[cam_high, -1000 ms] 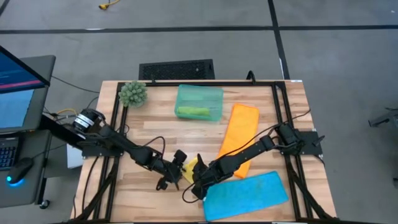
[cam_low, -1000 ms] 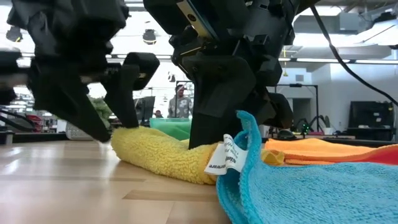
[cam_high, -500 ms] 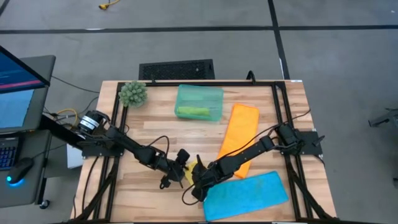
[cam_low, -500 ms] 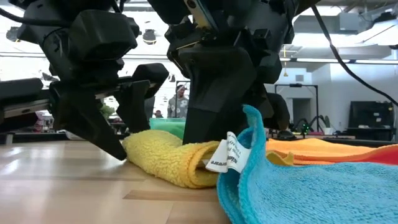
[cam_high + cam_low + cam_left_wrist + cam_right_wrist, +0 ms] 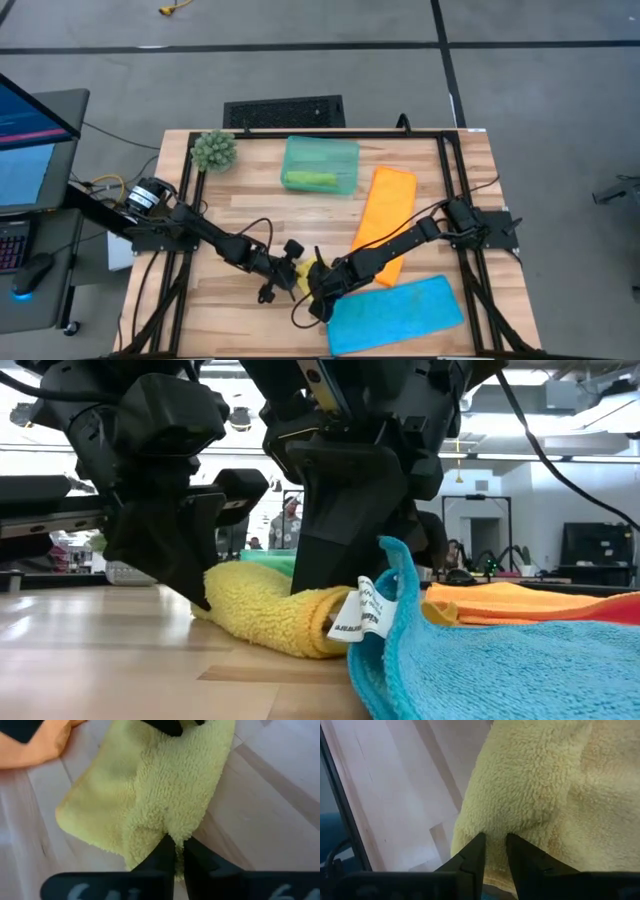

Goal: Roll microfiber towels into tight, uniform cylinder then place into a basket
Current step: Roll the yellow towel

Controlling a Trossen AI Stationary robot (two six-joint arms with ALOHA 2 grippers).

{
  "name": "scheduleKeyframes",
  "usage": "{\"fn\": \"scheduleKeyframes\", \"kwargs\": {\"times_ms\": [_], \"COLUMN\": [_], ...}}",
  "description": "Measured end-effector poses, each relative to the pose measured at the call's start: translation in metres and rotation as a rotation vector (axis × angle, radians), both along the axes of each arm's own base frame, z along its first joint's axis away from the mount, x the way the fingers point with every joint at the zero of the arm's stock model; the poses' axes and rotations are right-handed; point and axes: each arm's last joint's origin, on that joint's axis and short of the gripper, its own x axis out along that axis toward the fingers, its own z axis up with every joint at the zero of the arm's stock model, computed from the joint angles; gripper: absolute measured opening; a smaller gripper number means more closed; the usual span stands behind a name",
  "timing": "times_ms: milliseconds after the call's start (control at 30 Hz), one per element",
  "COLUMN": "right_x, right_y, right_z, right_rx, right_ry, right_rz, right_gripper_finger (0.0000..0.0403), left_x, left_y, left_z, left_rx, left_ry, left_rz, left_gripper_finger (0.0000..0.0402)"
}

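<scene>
A partly rolled yellow towel [image 5: 304, 270] lies on the table near its front edge, between my two grippers. My left gripper [image 5: 287, 277] is shut on its left end. My right gripper [image 5: 318, 292] is shut on its right end, beside the blue towel [image 5: 395, 314], whose raised corner [image 5: 400, 575] stands in front of the yellow towel. A white label [image 5: 360, 615] hangs from the blue towel's raised corner. The orange towel [image 5: 385, 218] lies flat at the back right. The teal basket [image 5: 320, 165] stands at the back with a green roll [image 5: 308, 180] inside. My left gripper pinches a bunched ridge of the yellow towel [image 5: 170, 827] at its left end between its two fingers. The fingers slant down from the table's left side. The towel rests on the table [image 5: 120, 650]. My right gripper pinches the thick rolled edge of the yellow towel [image 5: 495, 827] between its two fingers, several layers as far as it shows. The fingers come down from above at the towel's right end. The towel lies on the table below them.
A spiky green plant ball [image 5: 213, 150] sits at the table's back left corner. A black frame [image 5: 445, 170] runs round the table top. Bare wood [image 5: 215, 310] lies at the near left. People show in the room beyond the table.
My left gripper has moved a little toward the table's right, onto the yellow towel's left end, and has shut on it. That end has bunched up and shifted slightly right. My right gripper has kept its hold.
</scene>
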Motion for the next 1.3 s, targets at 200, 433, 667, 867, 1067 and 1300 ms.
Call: {"fn": "scheduleKeyframes", "kwargs": {"times_ms": [200,433,667,867,1067,1300], "right_x": [0.000,0.000,-0.017,-0.032,-0.058,-0.079], "right_y": [0.000,-0.001,-0.001,0.003,0.009,0.034], "right_z": [0.000,0.006,0.029,0.061,0.085,0.095], "right_rx": [-0.017,-0.044,-0.157,-0.270,-0.373,-0.417], "right_ry": [-0.012,-0.041,-0.010,-0.075,-0.060,-0.097], "right_rz": [0.030,0.055,0.060,0.075,0.127,0.179], "right_gripper_finger": [0.0107,0.0107,0.0107,0.0107,0.0107,0.0107], "left_x": [-0.004,-0.007,-0.009,-0.007,0.001,0.007], "left_y": [0.003,0.001,-0.001,-0.002,0.006,0.023], "left_z": [-0.002,-0.003,-0.004,-0.002,0.006,0.007], "left_rx": [-0.109,-0.206,-0.306,-0.386,-0.491,-0.631], "left_ry": [0.108,0.170,0.234,0.290,0.406,0.490], "left_rz": [0.077,0.125,0.154,0.177,0.275,0.435], "left_gripper_finger": [0.0004,0.0003,0.0003,0.0003,0.0003,0.0003]}}
